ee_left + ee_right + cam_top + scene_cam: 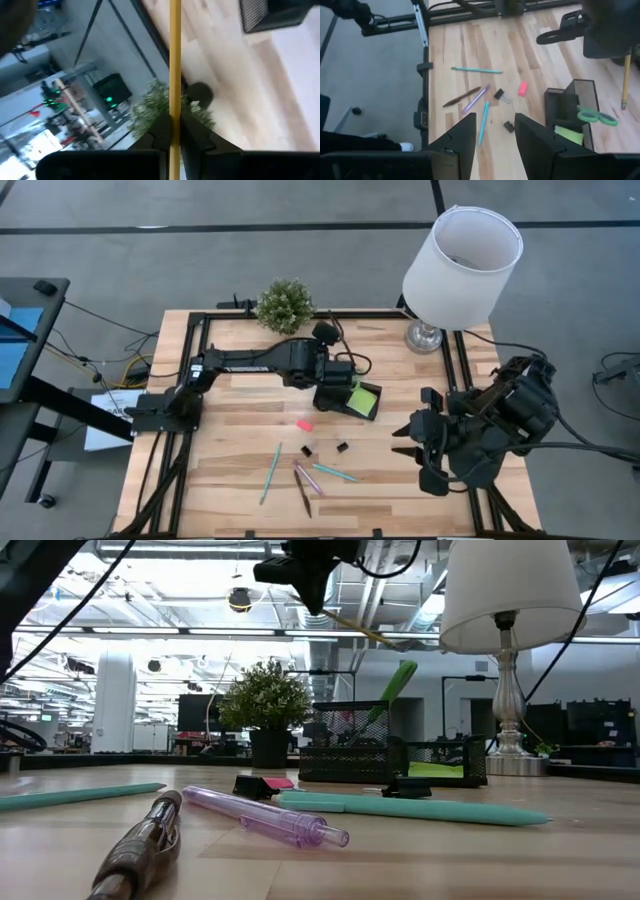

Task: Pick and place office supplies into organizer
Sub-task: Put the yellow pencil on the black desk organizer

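My left gripper [333, 385] hangs above the black organizer [345, 402], shut on a yellow pencil [175, 60]. The organizer holds green-handled scissors [592, 116] upright and a lime sticky-note pad [366, 396]. On the table in front of it lie a pink eraser [305, 424], two black binder clips [308, 450] [342, 446], two teal pens [271, 472] [335, 472], a light purple pen [308, 478] and a brown pen [303, 495]. My right gripper [492, 125] stands open, high over the table's right side, with nothing between its fingers. My left gripper pinches the pencil's shaft [175, 119] between its two fingers, which lie across it. The fingers slant downward from the table's left. A long stretch of pencil [624, 82] sticks out beyond them, lifted clear, its free end above the table beside the organizer.
A white-shaded lamp [460, 265] stands at the far right corner and a small potted plant [285, 304] at the far edge, behind the organizer. Bare wood lies along the table's left side and near edge.
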`<action>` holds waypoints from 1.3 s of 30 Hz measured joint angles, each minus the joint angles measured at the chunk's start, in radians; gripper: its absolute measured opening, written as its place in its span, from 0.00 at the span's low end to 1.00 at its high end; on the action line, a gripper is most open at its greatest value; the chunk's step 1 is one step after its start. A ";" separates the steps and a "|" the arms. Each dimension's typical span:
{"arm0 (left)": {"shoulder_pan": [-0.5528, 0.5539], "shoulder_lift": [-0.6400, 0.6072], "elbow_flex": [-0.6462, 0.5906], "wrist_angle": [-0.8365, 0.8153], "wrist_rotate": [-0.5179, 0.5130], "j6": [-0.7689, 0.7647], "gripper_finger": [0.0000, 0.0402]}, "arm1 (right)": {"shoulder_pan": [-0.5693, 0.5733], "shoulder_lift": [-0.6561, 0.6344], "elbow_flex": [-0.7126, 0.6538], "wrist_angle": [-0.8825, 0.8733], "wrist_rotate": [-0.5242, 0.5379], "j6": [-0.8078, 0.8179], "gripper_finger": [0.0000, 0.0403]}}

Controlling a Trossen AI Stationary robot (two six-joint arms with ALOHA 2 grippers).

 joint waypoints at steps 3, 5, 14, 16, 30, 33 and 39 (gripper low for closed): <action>0.003 -0.001 0.000 0.000 0.005 0.021 0.02 | -0.001 0.000 0.000 0.000 0.001 0.032 0.31; 0.003 -0.002 0.000 0.000 -0.016 0.059 0.02 | 0.000 0.000 0.000 0.000 0.010 0.034 0.31; 0.031 -0.080 0.000 0.001 -0.171 0.150 0.02 | 0.001 0.000 0.000 0.005 0.046 0.069 0.31; 0.033 -0.127 0.000 0.000 -0.159 0.203 0.02 | 0.001 0.000 0.000 0.005 0.046 0.074 0.31; -0.004 -0.196 -0.098 0.003 -0.053 0.533 0.02 | -0.058 0.000 0.000 0.039 0.049 0.032 0.31; 0.007 -0.198 -0.225 0.000 -0.103 0.558 0.02 | -0.059 0.000 0.000 0.066 0.049 0.031 0.31; 0.014 -0.196 -0.456 0.117 -0.321 0.502 0.02 | -0.057 0.000 0.000 0.097 0.049 0.030 0.31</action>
